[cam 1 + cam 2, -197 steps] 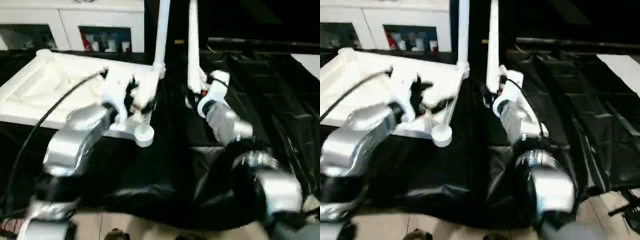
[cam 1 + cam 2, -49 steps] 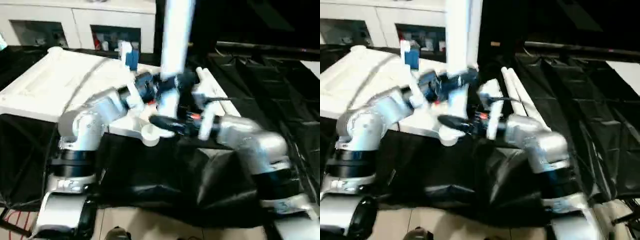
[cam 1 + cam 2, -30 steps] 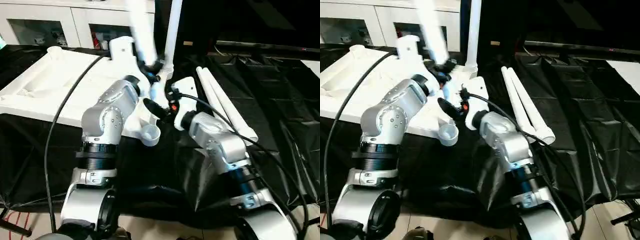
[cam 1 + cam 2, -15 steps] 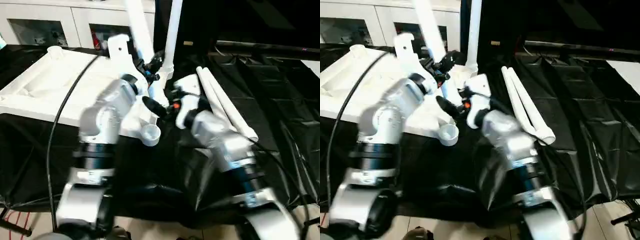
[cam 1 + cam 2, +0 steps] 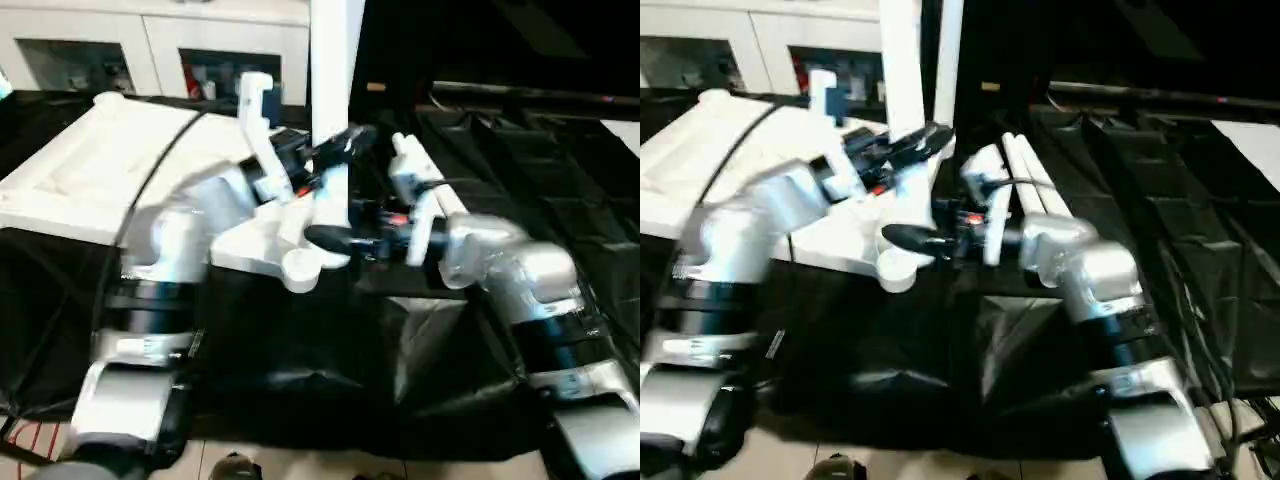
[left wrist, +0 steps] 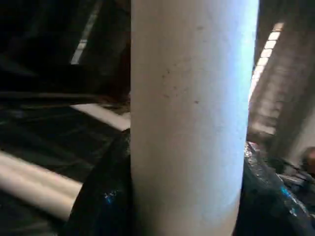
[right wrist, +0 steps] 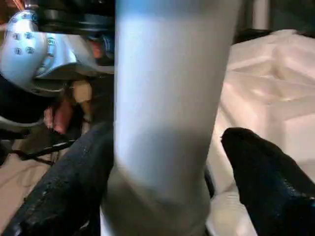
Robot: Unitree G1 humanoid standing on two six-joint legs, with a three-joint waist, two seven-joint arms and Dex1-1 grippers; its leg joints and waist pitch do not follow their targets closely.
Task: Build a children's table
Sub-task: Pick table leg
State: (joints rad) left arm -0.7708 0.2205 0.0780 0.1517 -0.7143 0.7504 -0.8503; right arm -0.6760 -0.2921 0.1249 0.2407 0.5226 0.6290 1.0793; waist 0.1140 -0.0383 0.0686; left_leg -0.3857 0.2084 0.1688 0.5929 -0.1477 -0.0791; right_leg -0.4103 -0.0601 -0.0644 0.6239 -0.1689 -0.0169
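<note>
From your head cameras, the white tabletop (image 5: 120,170) lies ribbed side up on black sheeting (image 5: 520,150); an upright leg (image 5: 335,110) stands near its corner socket (image 5: 300,268).

Left wrist: left gripper (image 6: 192,196) clamps that leg.

Right wrist: right gripper (image 7: 162,162) straddles it, jaws wider than a second ago, not touching.

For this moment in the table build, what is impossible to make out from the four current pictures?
- Top end of the upright leg: cut off by the upper edge in both eye views.
- Right gripper: the fingers flank the leg, but contact cannot be told.
- Contents of the cabinet: too small and blurred.
</note>
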